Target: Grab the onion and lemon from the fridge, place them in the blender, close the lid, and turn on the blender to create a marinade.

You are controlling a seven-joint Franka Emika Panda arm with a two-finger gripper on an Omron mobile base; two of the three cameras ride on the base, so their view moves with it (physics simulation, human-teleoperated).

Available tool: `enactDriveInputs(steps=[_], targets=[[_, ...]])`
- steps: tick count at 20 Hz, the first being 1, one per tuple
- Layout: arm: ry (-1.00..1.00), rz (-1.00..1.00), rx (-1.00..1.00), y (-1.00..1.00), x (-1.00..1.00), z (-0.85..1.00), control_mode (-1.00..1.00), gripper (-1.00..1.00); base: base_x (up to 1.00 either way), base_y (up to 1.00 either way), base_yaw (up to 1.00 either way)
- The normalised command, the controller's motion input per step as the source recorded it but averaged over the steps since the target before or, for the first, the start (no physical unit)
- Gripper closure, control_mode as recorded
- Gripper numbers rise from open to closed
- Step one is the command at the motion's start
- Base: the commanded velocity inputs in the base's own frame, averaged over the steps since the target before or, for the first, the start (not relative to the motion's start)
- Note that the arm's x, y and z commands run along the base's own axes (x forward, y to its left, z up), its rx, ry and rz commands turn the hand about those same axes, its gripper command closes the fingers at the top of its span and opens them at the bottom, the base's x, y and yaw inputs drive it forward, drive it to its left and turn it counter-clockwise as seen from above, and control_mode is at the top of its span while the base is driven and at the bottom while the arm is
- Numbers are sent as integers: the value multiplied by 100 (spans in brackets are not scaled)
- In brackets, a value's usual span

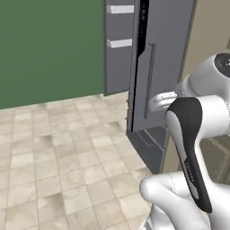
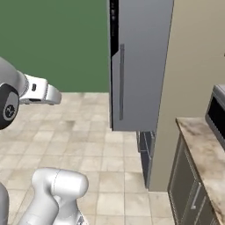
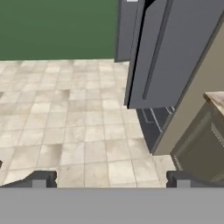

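The gripper [image 3: 109, 178] sits nearest, its jaws spread wide and holding nothing, above the tiled floor [image 3: 65, 131]. Ahead and to the right stands the fridge [image 3: 175, 52], its doors wide open, the near one's long vertical handle [image 3: 154, 48] facing the hand, well apart from it.

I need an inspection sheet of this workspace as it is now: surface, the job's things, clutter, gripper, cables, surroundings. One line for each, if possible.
Surface: beige tiled floor; a marbled countertop stands at the right of the right base view.
Job's things: fridge, dark grey, its doors wide open, the near one with a black strip along the edge; long vertical bar handle; pale shelves on the far swung-open door in the left base view.
Clutter: nothing seen.
Gripper: gripper open, jaws wide apart, holding nothing, short of the fridge.
Cables: nothing seen.
Surroundings: green wall; tan side panel; dark base cabinets; a dark appliance on the countertop.
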Motion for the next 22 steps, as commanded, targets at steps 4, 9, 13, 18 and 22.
enactDriveInputs(steps=[4, 9, 13, 18, 22], targets=[[0, 0, 0, 0, 0, 0, 100, -100, 100, 54, -23], [0, 0, 0, 0, 0, 0, 100, -100, 100, 90, -30], [0, 0, 0, 0, 0, 0, 100, -100, 100, 100, -37], [0, 0, 0, 0, 0, 0, 100, -100, 98, 90, -50], [0, 0, 0, 0, 0, 0, 100, -100, 70, 67, -74]])
